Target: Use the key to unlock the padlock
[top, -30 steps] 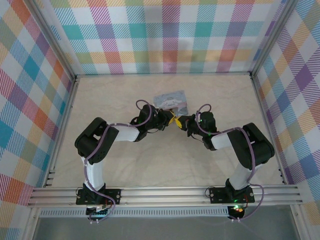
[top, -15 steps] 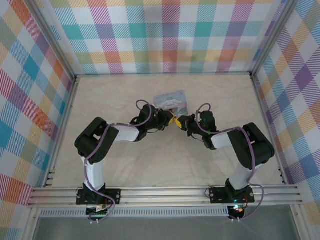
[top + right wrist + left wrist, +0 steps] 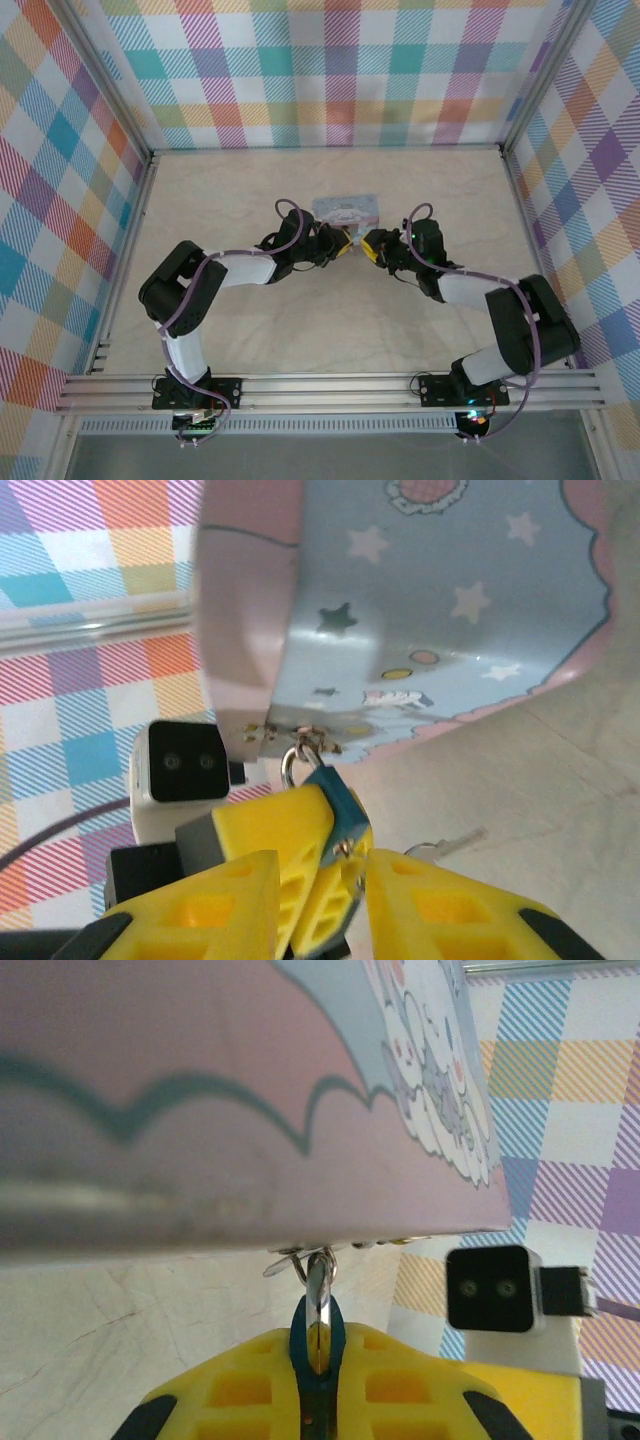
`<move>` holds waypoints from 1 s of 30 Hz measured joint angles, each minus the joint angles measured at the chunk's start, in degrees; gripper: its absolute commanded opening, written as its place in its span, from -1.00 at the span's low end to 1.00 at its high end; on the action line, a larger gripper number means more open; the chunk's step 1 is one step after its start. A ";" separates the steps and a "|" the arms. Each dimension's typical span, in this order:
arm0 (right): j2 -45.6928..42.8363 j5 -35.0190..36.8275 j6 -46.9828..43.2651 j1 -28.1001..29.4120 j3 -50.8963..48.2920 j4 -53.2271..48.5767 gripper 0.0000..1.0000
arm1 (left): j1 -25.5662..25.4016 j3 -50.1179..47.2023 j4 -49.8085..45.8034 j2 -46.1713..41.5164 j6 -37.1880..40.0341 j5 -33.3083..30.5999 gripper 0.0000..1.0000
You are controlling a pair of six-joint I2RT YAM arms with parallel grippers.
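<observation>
Jaws, left gripper [image 3: 318, 1365]: clenched on the padlock [image 3: 299, 1335], a yellow finger against each flank of its blue body. Jaws, right gripper [image 3: 325, 872]: parted, fingers standing to either side of the padlock's lower end. Cannot tell whether either pad touches it.

Padlock: its silver shackle is threaded through a small metal loop [image 3: 283, 1262] on the edge of the box [image 3: 450, 610], a pastel blue and pink one printed with stars and a cartoon figure. The lock hangs off that edge, body pointing toward the grippers.

Key [image 3: 455, 838]: small, silvery, on a ring, hanging in the air partly behind the right gripper's finger. At the padlock's keyhole end.

Top view: box sits mid-table, the two grippers meeting nose to nose just on its near side, arms bent inward from left and right. Left wrist view catches the other arm's white camera block [image 3: 487, 1288] facing it.
</observation>
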 measured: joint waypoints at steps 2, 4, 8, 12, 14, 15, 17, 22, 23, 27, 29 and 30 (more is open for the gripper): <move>-2.97 -0.20 -3.82 -0.15 -0.02 -5.35 -0.41 | 0.00 0.11 -2.01 -0.42 0.79 0.00 -0.88; -6.05 -0.24 -8.41 -0.15 0.02 -11.69 -0.37 | 0.00 0.68 -4.48 -0.63 1.57 0.00 -0.88; -10.27 0.57 -18.14 -0.15 1.14 -23.96 -0.37 | -0.04 2.12 -8.48 -0.90 2.99 -0.13 -0.88; -13.35 3.04 -28.52 -0.07 3.82 -34.97 -0.36 | -0.15 2.47 -11.06 -1.84 3.65 -0.17 -0.87; -14.14 4.11 -33.14 0.33 5.64 -38.95 -0.34 | -0.15 2.60 -11.69 -1.92 3.65 -0.15 -0.87; -14.21 4.79 -35.58 0.61 6.69 -40.57 -0.34 | -0.15 2.60 -11.85 -1.95 3.65 -0.15 -0.87; -14.21 5.92 -39.76 1.62 8.33 -42.73 -0.31 | -0.17 2.62 -12.22 -1.95 3.65 -0.15 -0.87; -13.00 8.87 -48.04 5.86 11.74 -45.86 -0.27 | -0.26 2.71 -12.96 -1.95 3.63 -0.15 -0.86; -12.41 9.33 -49.18 6.54 12.31 -46.01 -0.26 | -0.26 2.71 -12.94 -1.95 3.63 -0.15 -0.86; -9.42 10.78 -52.81 8.55 14.62 -46.10 -0.21 | -0.26 2.71 -12.94 -1.95 3.61 -0.15 -0.86; -7.69 11.69 -54.38 9.40 15.45 -45.92 -0.19 | -0.26 2.73 -12.96 -1.95 3.61 -0.15 -0.86; -6.82 12.07 -55.15 9.77 15.76 -45.75 -0.19 | -0.26 2.78 -12.98 -1.95 3.61 -0.13 -0.86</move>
